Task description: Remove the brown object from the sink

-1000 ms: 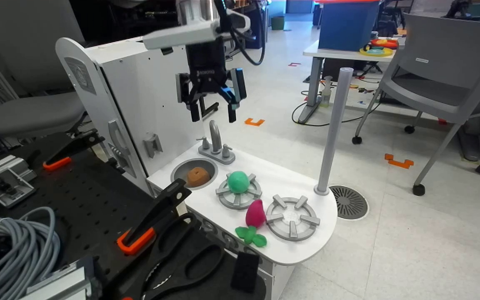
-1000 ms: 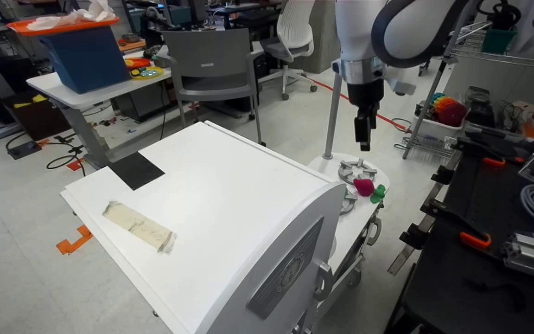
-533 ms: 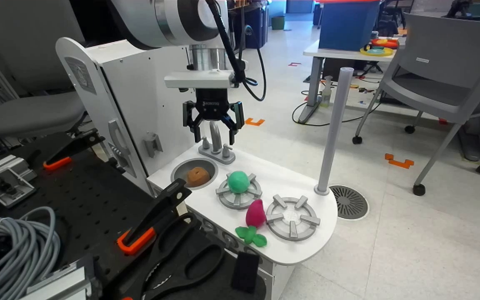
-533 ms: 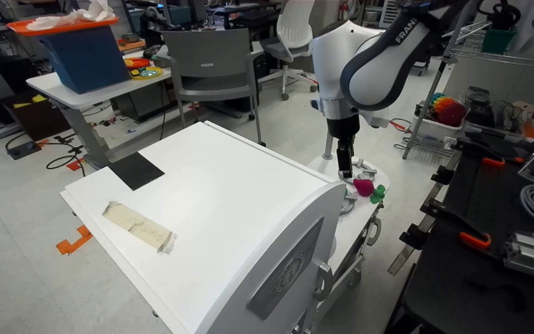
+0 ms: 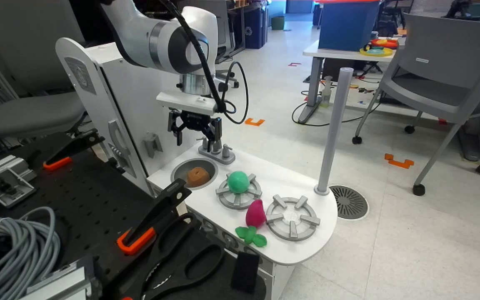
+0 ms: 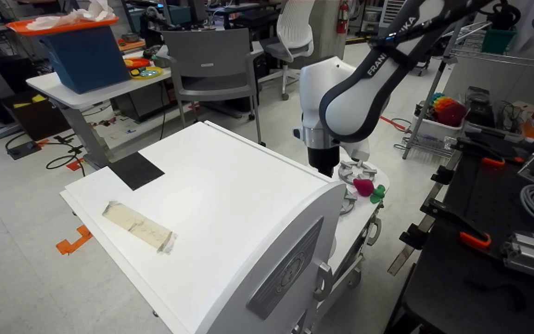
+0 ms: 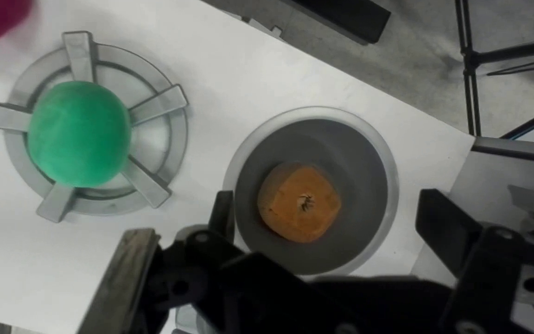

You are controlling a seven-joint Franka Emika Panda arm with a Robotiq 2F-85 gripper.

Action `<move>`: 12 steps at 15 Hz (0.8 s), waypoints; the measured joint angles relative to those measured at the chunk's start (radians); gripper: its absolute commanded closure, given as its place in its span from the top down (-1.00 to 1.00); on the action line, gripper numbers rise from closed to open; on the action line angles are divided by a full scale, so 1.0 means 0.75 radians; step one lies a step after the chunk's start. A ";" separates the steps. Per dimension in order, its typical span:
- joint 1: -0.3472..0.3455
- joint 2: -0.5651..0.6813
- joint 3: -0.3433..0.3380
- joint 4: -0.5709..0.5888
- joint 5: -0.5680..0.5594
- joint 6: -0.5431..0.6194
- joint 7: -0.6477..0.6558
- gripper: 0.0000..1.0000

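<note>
Pale floor (image 5: 423, 241) stretches beyond a white toy-kitchen counter (image 5: 283, 179), with a gray chair (image 5: 436, 71) and a blue bin (image 5: 346, 27) behind. My gripper (image 5: 195, 144) hangs above the counter, its two fingers (image 7: 448, 229) spread wide and holding nothing. One brown lump (image 7: 306, 218) sits inside the single round sink (image 7: 364, 176), seen between my fingertips in the wrist view, apart from both. Also on the counter: one faucet (image 5: 219, 155), two burners (image 5: 293, 228), one green ball (image 7: 79, 134) resting on a burner, and one pink toy (image 5: 256, 213) with green leaves (image 5: 259, 240) beside the other.
</note>
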 measured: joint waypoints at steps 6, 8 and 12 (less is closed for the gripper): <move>0.052 0.228 -0.024 0.121 0.011 0.225 0.055 1.00; 0.080 0.299 -0.040 0.164 0.011 0.281 0.071 1.00; 0.128 0.390 -0.041 0.228 0.011 0.316 0.080 1.00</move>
